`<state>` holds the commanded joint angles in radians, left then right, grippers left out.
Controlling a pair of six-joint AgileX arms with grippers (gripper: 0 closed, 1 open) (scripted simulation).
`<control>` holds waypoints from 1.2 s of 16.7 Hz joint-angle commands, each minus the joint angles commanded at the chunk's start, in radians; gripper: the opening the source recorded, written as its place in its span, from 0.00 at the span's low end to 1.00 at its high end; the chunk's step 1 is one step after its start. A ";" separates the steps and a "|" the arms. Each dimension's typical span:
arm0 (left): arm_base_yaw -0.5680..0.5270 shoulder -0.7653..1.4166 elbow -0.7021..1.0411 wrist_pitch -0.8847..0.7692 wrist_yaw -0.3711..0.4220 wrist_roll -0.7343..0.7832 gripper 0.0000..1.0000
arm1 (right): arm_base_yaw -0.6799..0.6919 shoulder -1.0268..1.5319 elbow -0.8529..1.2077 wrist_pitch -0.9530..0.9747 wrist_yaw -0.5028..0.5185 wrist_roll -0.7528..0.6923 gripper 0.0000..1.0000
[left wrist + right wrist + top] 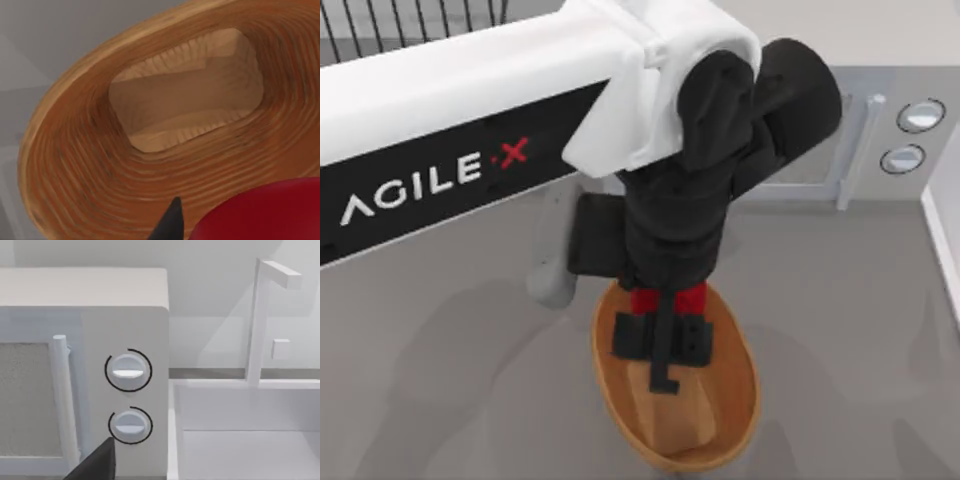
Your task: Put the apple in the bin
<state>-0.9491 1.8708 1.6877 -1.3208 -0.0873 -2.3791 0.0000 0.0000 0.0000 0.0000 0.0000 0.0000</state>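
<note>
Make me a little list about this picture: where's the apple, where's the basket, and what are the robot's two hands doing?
apple: red, held between the left gripper's fingers above the bin
bin: oval orange-brown basket on the grey table, nothing inside yet
left gripper: over the bin, shut on the apple
right gripper: parked away from the bin, facing a white microwave with two knobs
other things: black wire rack at the far left edge; sink beside the microwave
task state: apple not yet dropped
</note>
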 joint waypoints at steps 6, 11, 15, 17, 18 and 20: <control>-0.014 0.001 0.006 -0.003 0.001 -0.041 0.00 | 0.000 0.000 0.000 0.000 0.000 0.000 1.00; -0.006 0.009 -0.036 0.037 0.001 -0.033 0.00 | 0.000 0.000 0.000 0.000 0.000 0.000 1.00; -0.001 0.024 -0.151 0.186 0.002 -0.027 0.00 | 0.000 0.000 0.000 0.000 0.000 0.000 1.00; 0.001 0.033 -0.203 0.245 0.002 -0.025 0.00 | 0.000 0.000 0.000 0.000 0.000 0.000 1.00; 0.002 0.037 -0.217 0.259 0.002 -0.025 0.00 | 0.000 0.000 0.000 0.000 0.000 0.000 1.00; 0.002 0.038 -0.221 0.263 0.002 -0.025 0.00 | 0.000 0.000 0.000 0.000 0.000 0.000 1.00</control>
<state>-0.9474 1.9090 1.4667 -1.0579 -0.0854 -2.4038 0.0000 0.0000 0.0000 0.0000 0.0000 0.0000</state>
